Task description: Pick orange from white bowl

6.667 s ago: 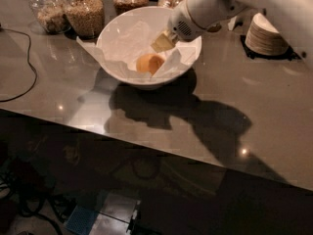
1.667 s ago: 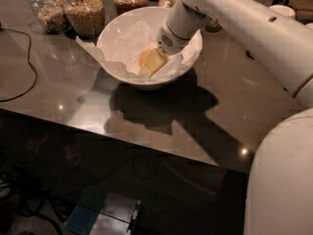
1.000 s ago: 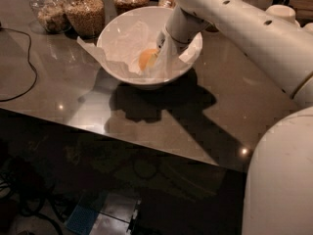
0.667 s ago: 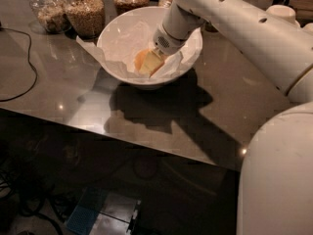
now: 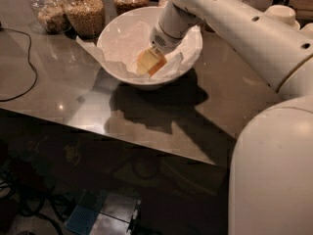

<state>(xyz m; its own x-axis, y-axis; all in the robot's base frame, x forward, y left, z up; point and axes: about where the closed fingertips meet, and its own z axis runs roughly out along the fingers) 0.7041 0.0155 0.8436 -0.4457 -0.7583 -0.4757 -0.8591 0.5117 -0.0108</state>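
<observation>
Reaching down into the white bowl (image 5: 111,32) on the bench (image 5: 54,82), my gripper (image 5: 148,61) sits right against the orange (image 5: 158,66), which lies low on the crumpled paper lining. Whether it has closed on the fruit I cannot tell. By my reckoning the approach is done; securing and lifting out remain.
</observation>
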